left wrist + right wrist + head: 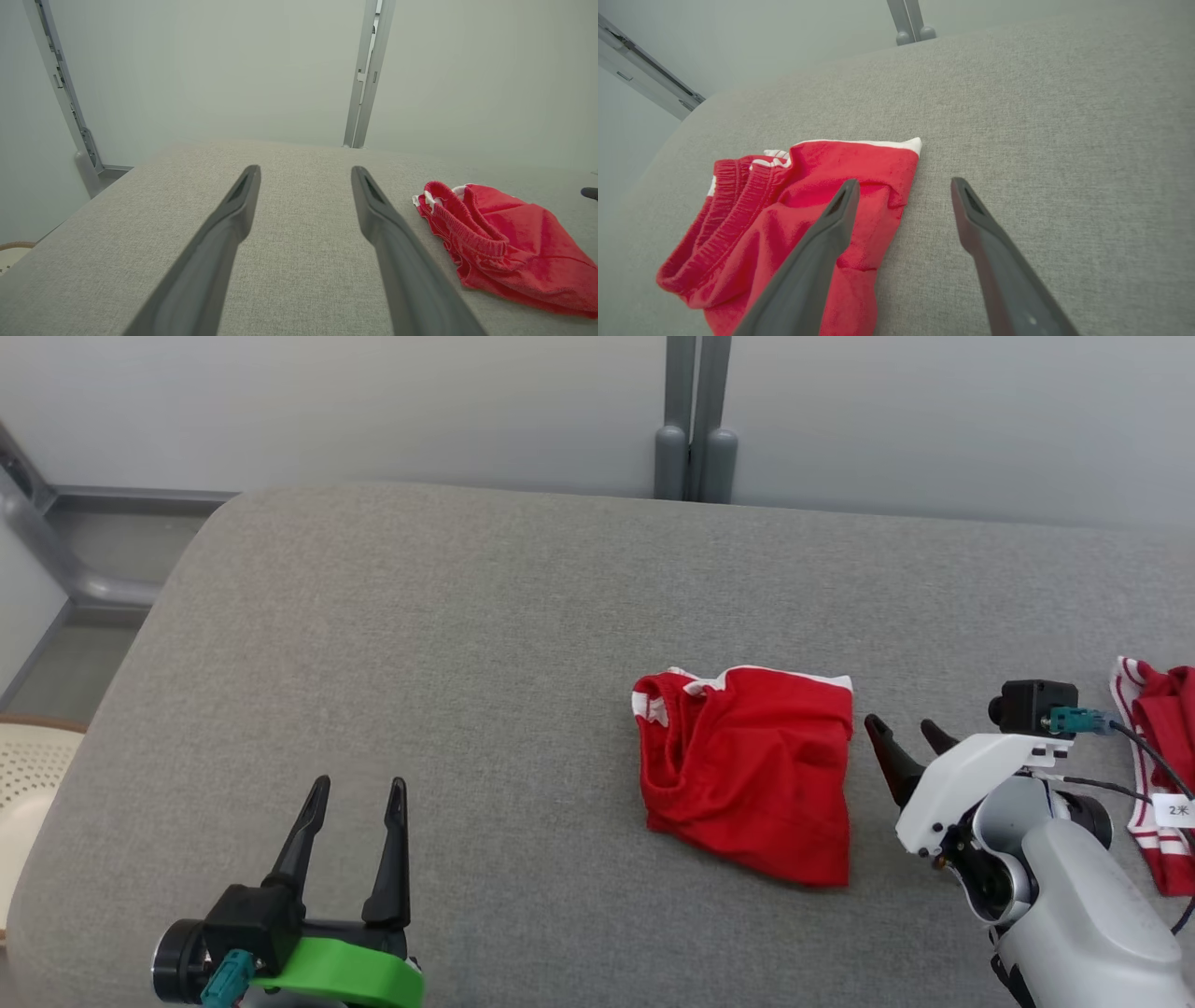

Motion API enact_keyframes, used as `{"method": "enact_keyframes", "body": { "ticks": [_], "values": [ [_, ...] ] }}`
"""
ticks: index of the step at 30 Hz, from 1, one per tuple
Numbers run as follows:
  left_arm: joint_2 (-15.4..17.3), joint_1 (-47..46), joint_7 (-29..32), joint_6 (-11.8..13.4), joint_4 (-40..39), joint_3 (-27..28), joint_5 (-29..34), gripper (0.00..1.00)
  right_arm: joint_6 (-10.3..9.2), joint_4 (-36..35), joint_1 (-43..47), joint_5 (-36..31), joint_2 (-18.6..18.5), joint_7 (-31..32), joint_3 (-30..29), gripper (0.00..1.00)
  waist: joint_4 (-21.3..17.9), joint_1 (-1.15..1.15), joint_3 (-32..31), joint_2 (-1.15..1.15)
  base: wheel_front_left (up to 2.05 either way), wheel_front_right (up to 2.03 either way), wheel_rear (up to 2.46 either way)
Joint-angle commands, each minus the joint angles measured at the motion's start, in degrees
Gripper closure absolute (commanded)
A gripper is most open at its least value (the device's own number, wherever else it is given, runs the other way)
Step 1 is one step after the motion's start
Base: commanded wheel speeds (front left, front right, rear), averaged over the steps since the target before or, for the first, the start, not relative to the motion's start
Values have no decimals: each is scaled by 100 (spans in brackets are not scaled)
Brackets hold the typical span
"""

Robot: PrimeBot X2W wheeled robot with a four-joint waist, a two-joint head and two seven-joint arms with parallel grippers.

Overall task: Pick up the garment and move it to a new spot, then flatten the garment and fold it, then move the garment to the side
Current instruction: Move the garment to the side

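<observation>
Garment (747, 770) lies crumpled, so it may lift by one layer and twist if the right pincer (898, 721), wide open and empty like the left pincer (360, 784), nips shallowly.

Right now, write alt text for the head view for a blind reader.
A crumpled red garment with white trim lies on a grey padded surface, the open right gripper beside it. The open left gripper sits at lower left; another red striped garment lies at the right edge.
</observation>
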Motion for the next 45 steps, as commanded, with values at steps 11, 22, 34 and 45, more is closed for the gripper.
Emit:
{"method": "enact_keyframes", "body": {
  "ticks": [11,22,34,45],
  "values": [
    [-5,-148,-15,107,80,-113,-178,0,3,1180,-303,131,386,924,-296,0,567,0,330,0,0,0,0],
    [-4,-137,-15,71,104,-155,-99,0,-1,1116,-491,237,336,619,-250,100,243,0,184,0,0,0,0],
    [-2,-413,-15,-38,116,-638,-56,0,-1,313,-468,275,-306,559,421,100,-1089,0,45,0,0,0,0],
    [2,-826,-15,-72,267,-1226,-125,0,0,-106,-633,634,-607,519,857,100,-2361,0,196,0,0,0,0]
  ]
}}
